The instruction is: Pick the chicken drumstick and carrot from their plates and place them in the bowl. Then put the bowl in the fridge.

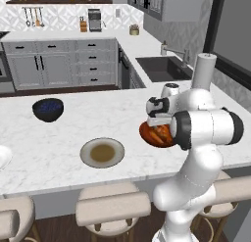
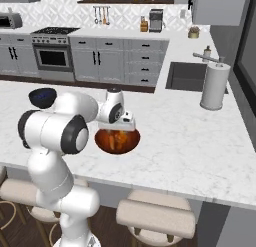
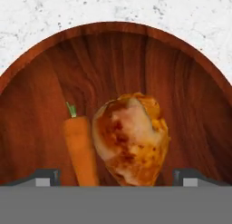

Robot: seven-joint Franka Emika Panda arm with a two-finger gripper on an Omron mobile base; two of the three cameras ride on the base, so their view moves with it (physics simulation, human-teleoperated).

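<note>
Both foods already lie in the glossy reddish-brown round bowl (image 3: pixel 116 73) on the white marble counter (image 1: pixel 59 138): the slim bright-orange carrot (image 3: pixel 80 148) rests touching the chunky golden-orange cooked chicken drumstick (image 3: pixel 131 139). The pincer (image 3: pixel 116 177) hangs directly above them, spread wide and pinching nothing. By my reckoning, what remains is grasping the bowl and carrying it to the fridge.

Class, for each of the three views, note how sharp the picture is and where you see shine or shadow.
Left base view: slightly soft overall, with even light and faint shadow beside the olive-centred plate. Right base view: equally soft, a glossy highlight on the bowl. Hand view: sharpest, wood grain clear around the carrot and chicken drumstick, no glare, with the open claw at the bottom.
</note>
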